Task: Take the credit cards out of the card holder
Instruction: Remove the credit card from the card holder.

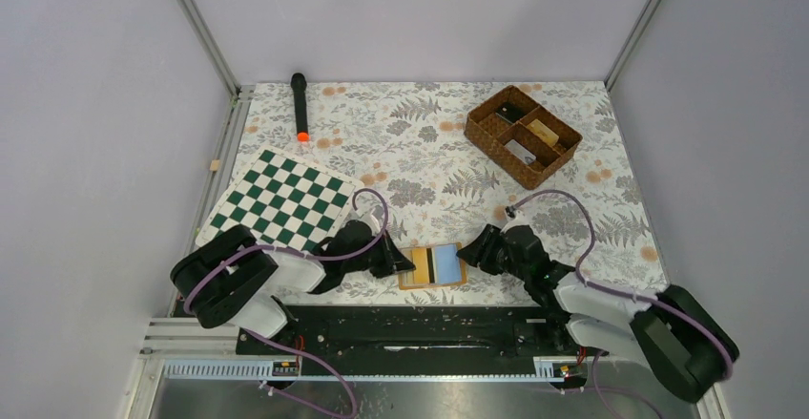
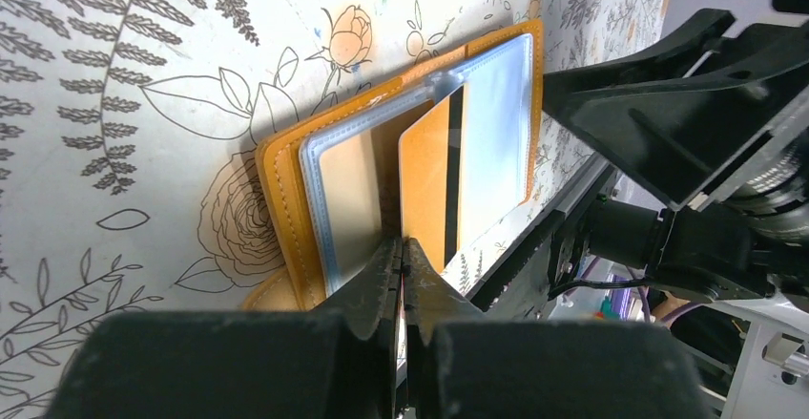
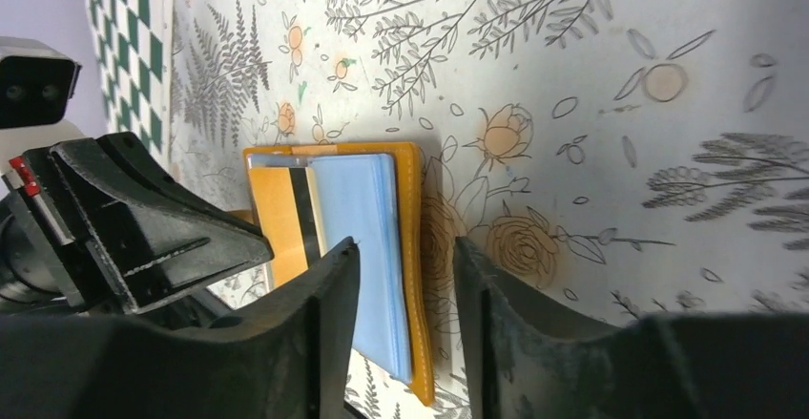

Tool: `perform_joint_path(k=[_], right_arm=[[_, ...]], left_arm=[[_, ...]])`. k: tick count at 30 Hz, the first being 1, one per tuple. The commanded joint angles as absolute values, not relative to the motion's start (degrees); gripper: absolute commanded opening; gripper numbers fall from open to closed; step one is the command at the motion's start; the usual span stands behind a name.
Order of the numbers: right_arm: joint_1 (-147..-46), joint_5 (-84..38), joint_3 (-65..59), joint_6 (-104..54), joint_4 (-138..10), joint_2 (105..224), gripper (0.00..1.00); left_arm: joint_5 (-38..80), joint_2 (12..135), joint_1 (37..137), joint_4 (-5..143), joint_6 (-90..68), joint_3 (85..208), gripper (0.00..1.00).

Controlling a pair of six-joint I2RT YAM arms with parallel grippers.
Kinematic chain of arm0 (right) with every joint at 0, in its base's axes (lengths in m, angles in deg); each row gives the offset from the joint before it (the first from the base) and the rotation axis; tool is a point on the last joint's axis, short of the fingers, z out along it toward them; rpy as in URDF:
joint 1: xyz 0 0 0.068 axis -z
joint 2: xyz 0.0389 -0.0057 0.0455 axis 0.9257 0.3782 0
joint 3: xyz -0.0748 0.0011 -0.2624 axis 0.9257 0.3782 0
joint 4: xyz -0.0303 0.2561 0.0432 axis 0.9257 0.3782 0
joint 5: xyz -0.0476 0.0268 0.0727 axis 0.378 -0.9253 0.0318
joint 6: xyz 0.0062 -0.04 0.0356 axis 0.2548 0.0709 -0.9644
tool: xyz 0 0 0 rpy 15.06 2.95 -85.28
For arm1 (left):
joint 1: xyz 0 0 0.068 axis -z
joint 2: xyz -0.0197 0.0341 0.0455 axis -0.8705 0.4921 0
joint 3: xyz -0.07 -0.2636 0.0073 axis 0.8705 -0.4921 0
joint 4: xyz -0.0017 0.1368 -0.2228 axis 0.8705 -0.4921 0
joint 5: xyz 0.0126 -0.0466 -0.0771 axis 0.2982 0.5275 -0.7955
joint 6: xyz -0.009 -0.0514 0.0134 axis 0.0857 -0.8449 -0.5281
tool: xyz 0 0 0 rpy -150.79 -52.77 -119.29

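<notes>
The orange-tan card holder (image 1: pixel 408 283) lies open at the table's near edge, with clear sleeves inside. It also shows in the left wrist view (image 2: pixel 286 190) and the right wrist view (image 3: pixel 414 199). A beige-orange card with a black stripe (image 2: pixel 425 180) sticks partly out of its sleeve. My left gripper (image 2: pixel 404 244) is shut on that card's near edge. The light blue card (image 3: pixel 358 199) sits in the right half. My right gripper (image 3: pixel 405 243) is open and astride the holder's right edge, one finger over the blue card and the other over the cloth.
A brown wicker compartment basket (image 1: pixel 523 136) stands at the back right. A green chequered board (image 1: pixel 281 199) lies to the left and a black microphone with an orange tip (image 1: pixel 300 106) at the back left. The black base rail (image 1: pixel 410 328) runs just below the holder.
</notes>
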State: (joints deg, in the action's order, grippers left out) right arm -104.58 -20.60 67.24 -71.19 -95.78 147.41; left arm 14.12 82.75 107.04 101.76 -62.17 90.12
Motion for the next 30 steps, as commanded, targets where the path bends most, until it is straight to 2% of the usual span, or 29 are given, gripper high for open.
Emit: perform_joint_path(k=[1,6,12,18,24,30], right_arm=[[-104.6,-15.5,62.1,-64.7,-71.8,137.8,0.51],[-104.7,-15.8,58.0,-61.2,-62.6,129.3,0.53],[-104.6,-23.2,56.1,-59.9,-63.9,127.4,0.54],[-104.6,-31.6,55.6,-59.1,-72.0,130.8,0.55],[-104.7,-37.9,55.0,-58.7,-78.8,137.6,0.66],[-104.7,-42.9,54.0,-57.2,-85.2,144.2,0.69]], left_arm=[[13.5,81.8,106.7,98.8,-59.8,92.0,0.00],[13.2,80.2,106.8,97.4,-59.7,92.1,0.00],[12.7,77.8,106.7,95.4,-58.6,92.6,0.00],[11.5,76.3,106.8,94.2,-57.9,93.1,0.00],[11.5,74.9,106.8,92.9,-56.9,93.2,0.00],[10.0,72.9,106.7,94.1,-55.5,92.2,0.00]])
